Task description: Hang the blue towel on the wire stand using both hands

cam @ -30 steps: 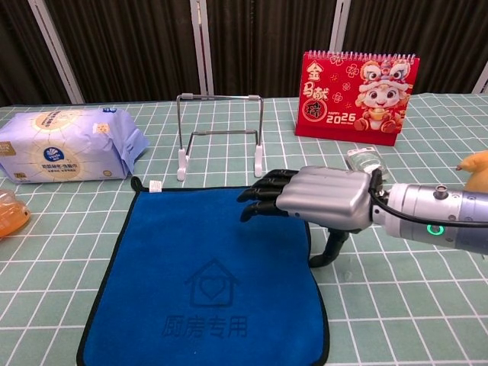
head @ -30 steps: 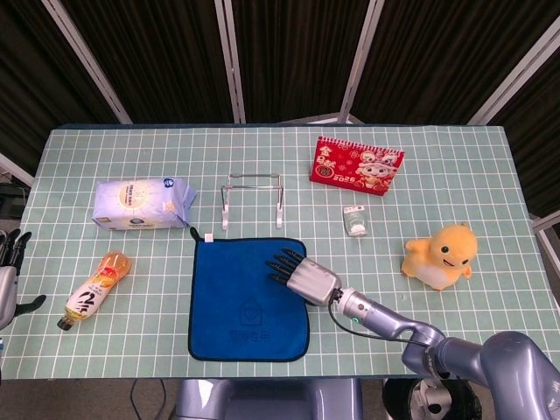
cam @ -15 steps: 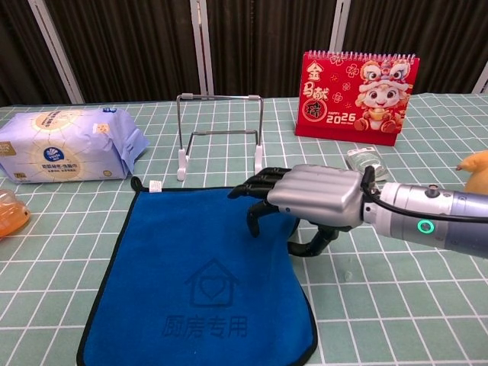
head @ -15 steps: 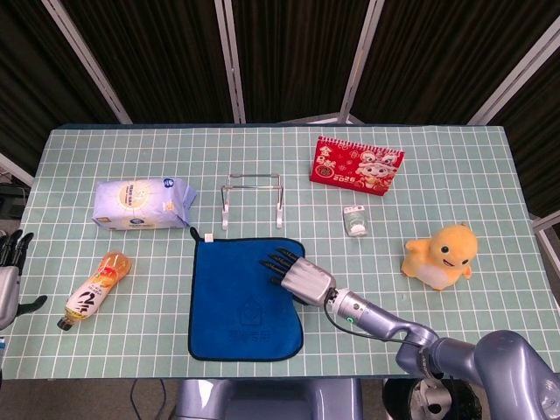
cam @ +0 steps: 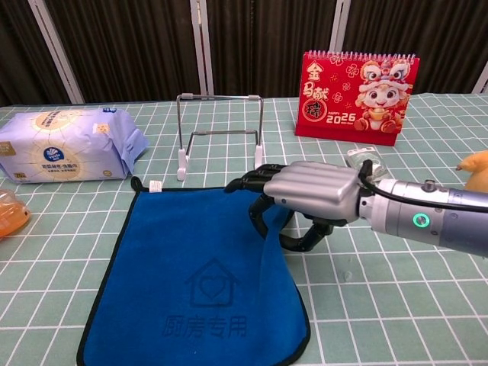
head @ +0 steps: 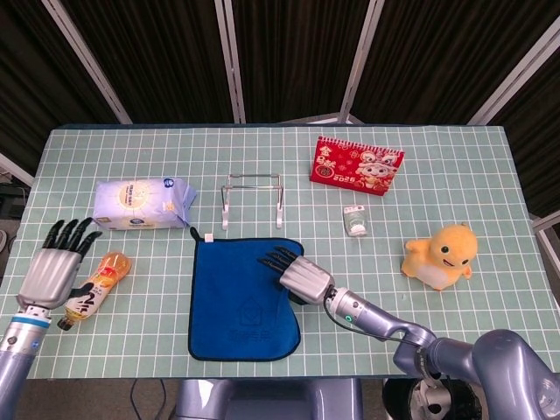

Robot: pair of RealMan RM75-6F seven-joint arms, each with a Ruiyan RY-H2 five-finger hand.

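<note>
The blue towel (head: 236, 306) (cam: 191, 282) lies flat on the checked table, its far right corner bunched up. My right hand (head: 293, 273) (cam: 305, 194) lies over that corner, fingers on top and thumb curled under, gripping the fold. Just beyond the towel stands the wire stand (head: 252, 199) (cam: 221, 133), bare and upright. At the left table edge my left hand (head: 57, 267) hovers with fingers spread, holding nothing, beside the bottle; the chest view does not show it.
A tissue pack (head: 143, 202) (cam: 65, 145) lies left of the stand. An orange bottle (head: 96, 289) lies front left. A red calendar (head: 355, 164) (cam: 357, 93), a small jar (head: 354, 220) and a yellow duck toy (head: 442, 255) stand to the right.
My right hand slid left and closed on the towel's far right corner, drawing that edge inward. My left hand moved further into the head view by the bottle.
</note>
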